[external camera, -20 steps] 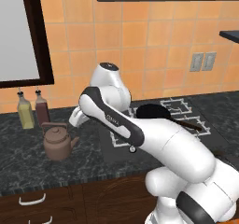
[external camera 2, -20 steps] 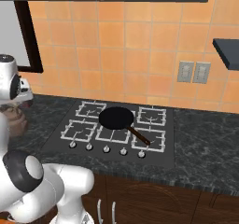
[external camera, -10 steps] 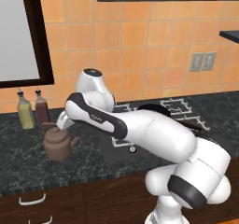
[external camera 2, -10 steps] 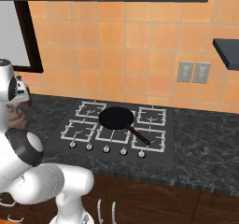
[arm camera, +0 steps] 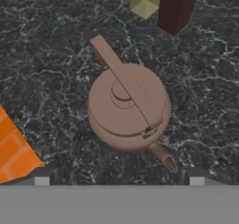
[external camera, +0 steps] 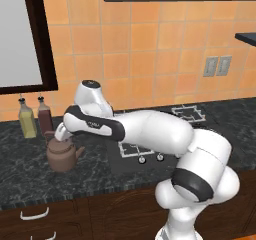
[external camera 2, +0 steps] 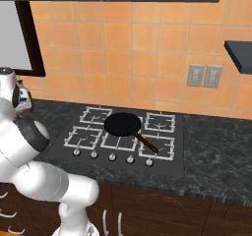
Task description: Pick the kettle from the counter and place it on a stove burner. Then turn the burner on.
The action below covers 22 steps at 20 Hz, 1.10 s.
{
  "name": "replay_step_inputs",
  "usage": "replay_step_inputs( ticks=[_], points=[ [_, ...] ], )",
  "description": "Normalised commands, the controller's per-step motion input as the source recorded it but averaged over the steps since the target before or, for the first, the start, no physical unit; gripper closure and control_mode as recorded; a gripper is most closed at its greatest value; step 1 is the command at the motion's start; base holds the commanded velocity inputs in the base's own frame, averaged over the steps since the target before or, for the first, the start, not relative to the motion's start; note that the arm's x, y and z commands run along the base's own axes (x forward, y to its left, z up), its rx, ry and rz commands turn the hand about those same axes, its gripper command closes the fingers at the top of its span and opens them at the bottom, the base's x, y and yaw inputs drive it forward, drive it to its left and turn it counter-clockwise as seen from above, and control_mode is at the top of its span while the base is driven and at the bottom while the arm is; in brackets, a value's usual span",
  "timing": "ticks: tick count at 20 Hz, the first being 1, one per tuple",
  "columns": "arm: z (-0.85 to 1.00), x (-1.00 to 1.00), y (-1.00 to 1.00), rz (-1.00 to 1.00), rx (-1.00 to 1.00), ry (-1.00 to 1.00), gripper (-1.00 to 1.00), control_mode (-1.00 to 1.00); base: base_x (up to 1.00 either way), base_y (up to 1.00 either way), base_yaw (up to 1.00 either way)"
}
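Two bottles stand at the back of the counter [external camera: 30, 169] in the left base view — a yellow bottle [external camera: 27, 121] and a dark red bottle [external camera: 44, 117] side by side against the tiled wall. Just in front of them sits the kettle [external camera: 63, 155], upright on the dark stone, spout toward the stove [external camera: 145, 146]. Open counter lies in front of the kettle up to the front edge above the drawers [external camera: 35, 214]. The arm reaches left across the stove, its hand directly over the kettle's handle; from this side the fingers are hidden behind the hand.

Right base view: the stove [external camera 2: 123, 136] fills the middle of the counter, with a black frying pan [external camera 2: 123, 125] resting across the centre grates, handle pointing to the front right. The remaining burners are bare. Stone to the right of the stove is free as far as the picture's edge. Nothing can be seen inside the pan.

Hand view: the camera looks straight down on the kettle [arm camera: 128, 107], lid on, handle arched across the top, spout toward the bottom right. The two bottles show at the top edge, near the kettle but not touching it. The gripper [arm camera: 119, 177] stands wide open — one fingertip [arm camera: 43, 177] low left, the other low right — holding nothing and clear of the kettle.
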Motion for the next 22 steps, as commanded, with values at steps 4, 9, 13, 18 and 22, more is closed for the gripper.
replay_step_inputs(
  ticks=[4, 9, 13, 18, 22],
  points=[
    [-0.13, 0.3, 0.21, 0.0, 0.0, 0.0, -1.0, -1.0, 0.0, 0.0, 0.0],
    [-0.14, 0.31, 0.25, 0.0, 0.0, 0.0, -1.0, -1.0, 0.0, 0.0, 0.0],
    [-0.14, 0.29, 0.26, 0.0, 0.0, 0.0, -1.0, -1.0, 0.0, 0.0, 0.0],
    [-0.08, 0.29, 0.25, 0.0, 0.0, 0.0, -1.0, -1.0, 0.0, 0.0, 0.0],
    [-0.06, 0.27, 0.23, 0.0, 0.0, 0.0, -1.0, -1.0, 0.0, 0.0, 0.0]
  ],
)
